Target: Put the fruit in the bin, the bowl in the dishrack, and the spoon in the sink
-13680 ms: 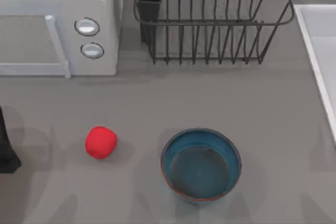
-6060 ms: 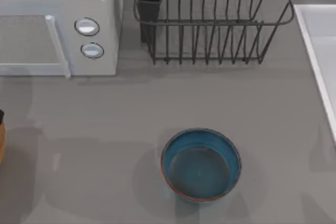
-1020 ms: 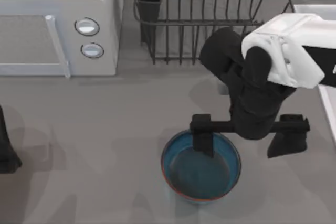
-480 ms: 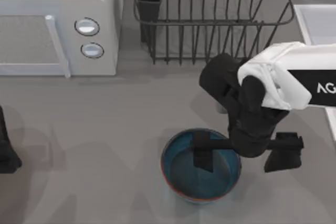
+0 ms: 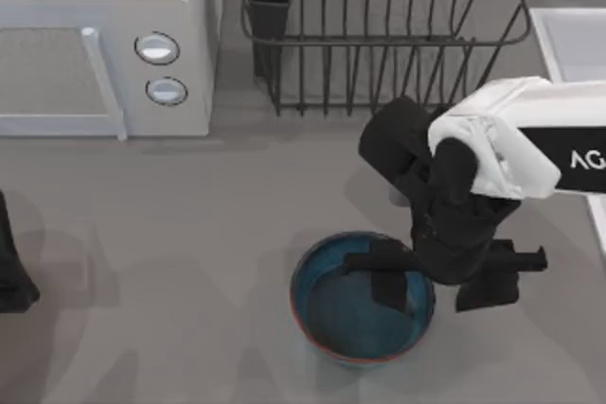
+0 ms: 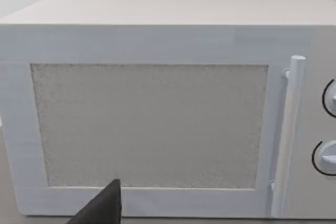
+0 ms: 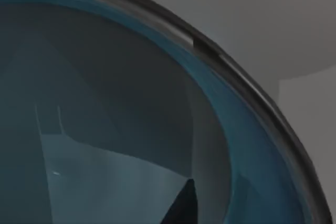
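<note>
Bowl (image 5: 362,298) on tabletop (image 5: 189,196): right rim was straddled by right claw (image 5: 440,281), fingers spread wide.

Lighting even and diffuse, moderately bright, no single strong source. Soft-edged shadows lie on the grey table (image 5: 189,196): a broad faint patch just left of the right gripper (image 5: 437,278) around the bowl (image 5: 327,328), and a darker one under the right arm, behind the gripper. Faint overlapping shadow lobes near the left gripper (image 5: 11,272) at the table's left edge. Thin shadow band along the microwave (image 5: 104,35) base. No glare; only a dull sheen inside the bowl in the right wrist view, with angular reflections. Slight overall softness in all views; no edge distortion visible.
</note>
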`<act>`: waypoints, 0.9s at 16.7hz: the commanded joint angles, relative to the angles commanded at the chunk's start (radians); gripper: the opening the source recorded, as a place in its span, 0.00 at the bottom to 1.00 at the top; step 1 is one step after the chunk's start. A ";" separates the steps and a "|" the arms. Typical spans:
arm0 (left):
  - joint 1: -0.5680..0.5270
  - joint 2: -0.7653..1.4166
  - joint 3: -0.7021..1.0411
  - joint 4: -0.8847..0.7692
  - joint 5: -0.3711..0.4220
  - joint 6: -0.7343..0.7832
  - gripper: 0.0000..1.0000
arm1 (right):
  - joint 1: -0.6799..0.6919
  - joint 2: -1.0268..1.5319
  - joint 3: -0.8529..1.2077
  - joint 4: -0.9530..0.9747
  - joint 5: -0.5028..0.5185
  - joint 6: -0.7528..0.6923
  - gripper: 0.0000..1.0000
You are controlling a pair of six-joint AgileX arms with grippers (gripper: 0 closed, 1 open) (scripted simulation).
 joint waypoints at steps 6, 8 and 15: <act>0.000 0.000 0.000 0.000 0.000 0.000 1.00 | 0.000 0.000 0.000 0.000 0.000 0.000 0.00; 0.000 0.000 0.000 0.000 0.000 0.000 1.00 | 0.000 0.000 0.000 0.000 0.000 0.000 0.00; 0.000 0.000 0.000 0.000 0.000 0.000 1.00 | 0.000 -0.002 0.003 -0.004 0.000 0.000 0.00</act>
